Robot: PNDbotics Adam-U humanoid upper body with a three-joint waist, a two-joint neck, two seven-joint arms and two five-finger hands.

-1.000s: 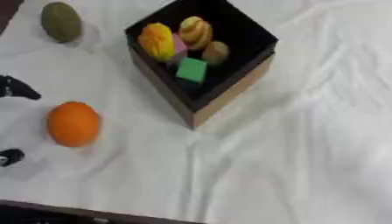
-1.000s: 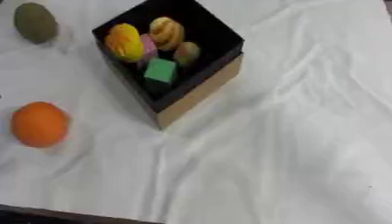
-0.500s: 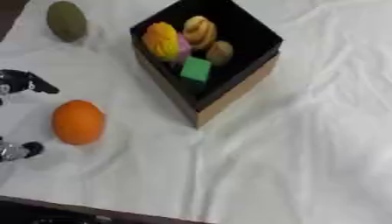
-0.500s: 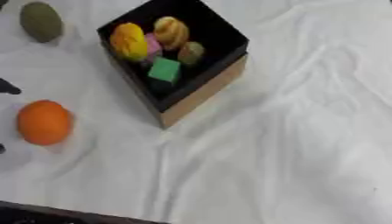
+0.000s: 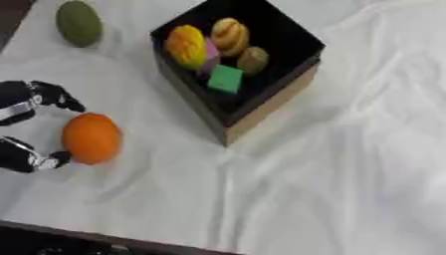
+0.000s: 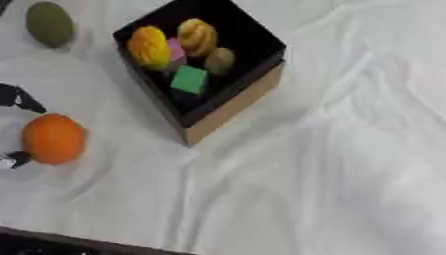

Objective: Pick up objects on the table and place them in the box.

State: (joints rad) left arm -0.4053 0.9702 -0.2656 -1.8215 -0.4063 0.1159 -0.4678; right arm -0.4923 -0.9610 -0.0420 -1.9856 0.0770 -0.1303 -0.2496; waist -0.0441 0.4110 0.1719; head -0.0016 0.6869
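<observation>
An orange point(image 5: 90, 138) lies on the white cloth at the left. My left hand point(image 5: 19, 107) comes in from the left edge, open, one finger above the orange and the thumb point(image 5: 35, 159) below it, both close beside the fruit. A dark green oval fruit point(image 5: 79, 23) lies at the far left. The black box point(image 5: 266, 97) with tan sides stands in the middle back; it holds a yellow fruit point(image 5: 187, 46), an orange-brown round thing point(image 5: 230, 33), a pink piece, a small brownish fruit point(image 5: 254, 59) and a green cube point(image 5: 226, 79). My right hand shows in no view.
Wrinkled white cloth point(image 5: 348, 164) covers the table to the right of the box and in front of it. The table's dark front edge point(image 5: 104, 241) runs along the bottom left.
My left hand has come further in from the left, its finger and thumb now flanking the orange. The camera has shifted, so the whole scene sits a little further right.
</observation>
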